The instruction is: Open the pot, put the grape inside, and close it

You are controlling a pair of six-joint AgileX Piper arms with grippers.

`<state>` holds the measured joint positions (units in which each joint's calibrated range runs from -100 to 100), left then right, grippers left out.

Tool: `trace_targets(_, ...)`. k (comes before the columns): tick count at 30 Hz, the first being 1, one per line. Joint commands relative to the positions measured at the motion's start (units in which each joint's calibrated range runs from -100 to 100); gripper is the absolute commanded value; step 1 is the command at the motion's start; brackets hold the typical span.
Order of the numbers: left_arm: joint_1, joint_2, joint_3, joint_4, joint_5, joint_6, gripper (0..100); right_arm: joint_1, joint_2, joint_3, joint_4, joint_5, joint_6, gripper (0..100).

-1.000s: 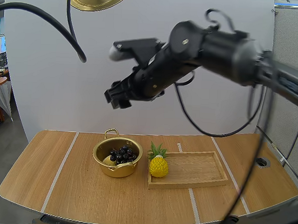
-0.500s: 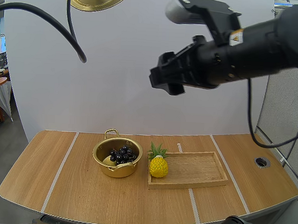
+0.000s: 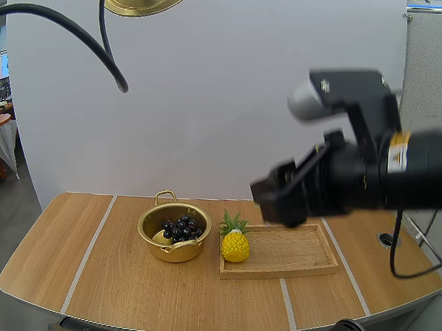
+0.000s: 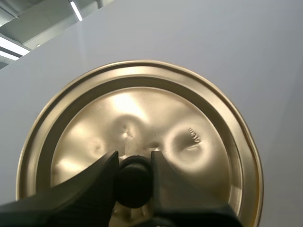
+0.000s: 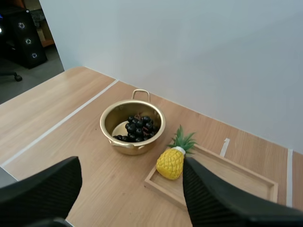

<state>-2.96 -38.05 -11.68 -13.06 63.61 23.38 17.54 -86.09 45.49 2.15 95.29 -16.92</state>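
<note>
Pinching the black knob (image 4: 134, 184) of the gold lid (image 4: 142, 109), high above the counter (image 3: 111, 278): our left claw (image 4: 134, 163). Our right claw (image 5: 131, 163): fingers (image 5: 42, 189) spread, empty, in the air over the counter. Gold pot (image 5: 132, 125): uncovered, on the counter, dark grapes (image 5: 137, 128) inside. Toy pineapple (image 5: 171, 161): on its side inside the end of the wooden tray (image 3: 290, 252) nearest the pot.

Table (image 3: 52, 268): a pale wooden top with rounded front corners, crossed front to back by white tape lines (image 3: 90, 251).
Pot (image 3: 176, 252): gold and open-topped, standing left of the table's middle.
Wooden tray (image 3: 291, 247): shallow and rectangular, lying flat just right of the pot, not touching it.
</note>
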Motion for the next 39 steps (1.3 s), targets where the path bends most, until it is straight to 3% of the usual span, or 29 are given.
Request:
trace_targets(1,-0.18,-0.26,-0.40,0.39,-1.38,-0.52,0,-0.70,-3.13,3.56,-0.36,-1.94,0.08,100)
trace_targets(13,-0.18,-0.26,-0.40,0.39,-1.38,-0.52,0,-2.05,-7.34,9.26,-2.15,-2.03,0.08,100)
trace_targets(14,-0.18,-0.26,-0.40,0.39,-1.38,-0.52,0,-2.12,-7.34,9.26,-2.15,-2.03,0.08,86)
trace_targets(16,-0.18,-0.26,-0.40,0.39,-1.38,-0.52,0,-2.12,-7.34,9.36,-1.15,-1.79,0.08,44)
trace_targets(17,-0.18,-0.26,-0.40,0.39,-1.38,-0.52,0,-2.12,-7.34,9.36,-0.76,-1.61,0.08,12)
trace_targets(18,-0.18,-0.26,-0.40,0.39,-1.38,-0.52,0,-2.12,-7.34,9.36,-0.60,-1.61,0.08,0)
trace_targets(39,-0.18,-0.26,-0.40,0.39,-1.38,-0.52,0,-2.82,-9.30,9.36,-0.72,1.72,0.08,0)
